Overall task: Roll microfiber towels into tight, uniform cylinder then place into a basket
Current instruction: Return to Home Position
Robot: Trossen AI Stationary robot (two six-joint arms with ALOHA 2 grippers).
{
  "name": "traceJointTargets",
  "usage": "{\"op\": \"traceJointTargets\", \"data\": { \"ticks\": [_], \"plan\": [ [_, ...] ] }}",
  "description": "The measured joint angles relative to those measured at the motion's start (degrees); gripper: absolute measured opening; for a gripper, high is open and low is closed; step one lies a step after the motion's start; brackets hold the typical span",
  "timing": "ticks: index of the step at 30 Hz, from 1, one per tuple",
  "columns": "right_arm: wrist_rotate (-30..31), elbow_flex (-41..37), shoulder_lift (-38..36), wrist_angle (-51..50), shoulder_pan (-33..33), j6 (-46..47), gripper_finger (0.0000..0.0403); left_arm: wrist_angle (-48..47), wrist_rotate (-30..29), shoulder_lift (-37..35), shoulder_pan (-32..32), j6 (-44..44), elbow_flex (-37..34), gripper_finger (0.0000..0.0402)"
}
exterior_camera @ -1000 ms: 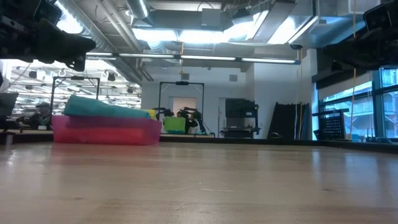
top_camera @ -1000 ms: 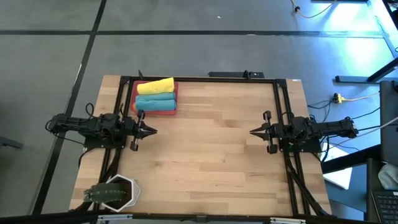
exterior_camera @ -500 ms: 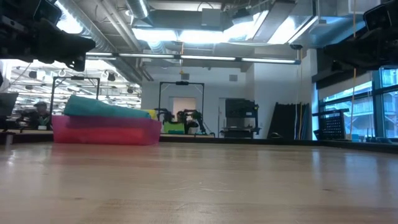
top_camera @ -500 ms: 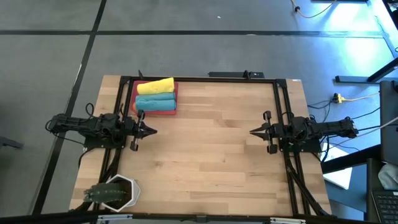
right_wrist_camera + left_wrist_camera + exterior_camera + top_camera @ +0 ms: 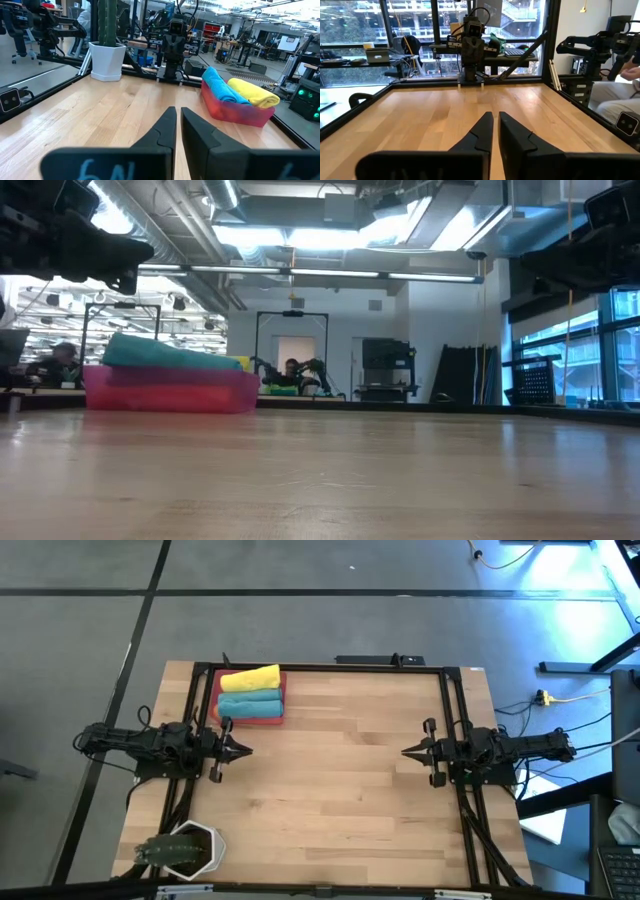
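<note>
The red basket [image 5: 250,718] stands at the table's far left. In it lie a rolled yellow towel [image 5: 250,678] and rolled teal-blue towels [image 5: 248,700], side by side; they also show in the right wrist view [image 5: 222,86]. A bit of orange shows at the left end of the teal-blue towels; the green towel is out of view. My left gripper [image 5: 247,750] hovers at the table's left side, just in front of the basket, shut and empty. My right gripper [image 5: 407,752] hovers at the right side, shut and empty. Both point toward the table's middle.
A white hexagonal pot with a plant [image 5: 185,848] stands at the near left corner. A black frame [image 5: 320,666] runs along the table's edges. The bare wood between the two grippers [image 5: 325,770] is free room.
</note>
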Motion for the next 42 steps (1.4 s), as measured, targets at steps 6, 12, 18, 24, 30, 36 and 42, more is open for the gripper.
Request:
{"op": "traceJointTargets", "data": {
  "ticks": [6, 12, 18, 24, 30, 36, 42],
  "plan": [
    [0.00, 0.00, 0.02, 0.00, 0.01, 0.00, 0.0029, 0.00, 0.00, 0.00, 0.01, 0.00, 0.00, 0.0016],
    [0.00, 0.00, 0.00, 0.00, 0.01, 0.00, 0.0029, 0.00, 0.00, 0.01, 0.02, 0.01, 0.00, 0.0007],
    [0.00, 0.00, 0.02, 0.00, 0.00, 0.00, 0.0029, 0.00, 0.00, 0.00, 0.02, 0.00, 0.00, 0.0001],
    [0.01, 0.00, 0.02, 0.00, 0.01, 0.00, 0.0029, 0.00, 0.00, 0.01, 0.01, 0.01, 0.00, 0.0009],
    [0.00, 0.00, 0.00, 0.00, 0.01, 0.00, 0.0029, 0.00, 0.00, 0.02, 0.01, 0.00, 0.00, 0.0018],
    [0.00, 0.00, 0.01, 0.00, 0.00, 0.00, 0.0029, 0.00, 0.00, 0.00, 0.02, 0.00, 0.00, 0.0017],
    [0.02, 0.00, 0.02, 0.00, 0.00, 0.00, 0.0029, 0.00, 0.00, 0.01, 0.00, 0.00, 0.00, 0.0009]
  ]
}}
